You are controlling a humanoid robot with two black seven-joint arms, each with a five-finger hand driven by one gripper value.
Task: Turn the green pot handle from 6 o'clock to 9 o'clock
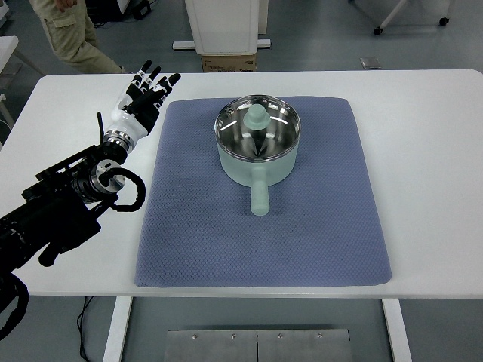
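Green pot handle [259,197], a short pale green stick, points toward the robot's side, so it is at 6 o'clock and the turning is not yet begun; the whole quarter turn to 9 o'clock is left, as I judge.

At the far left, the black left arm comes in and ends in the black and white left hand [143,94]. Its fingers are stretched out and spread, and they hold nothing. The hand hovers over the white table [430,151], beside the left edge of the blue-grey quilted mat [324,226].

To the right of the hand, well apart from it, stands the pale green metal pot [257,143] with a glass lid [257,128], on the mat. The handle is right of the hand and nearer to the robot.

Beyond the hand, a person's leg [72,34] shows.
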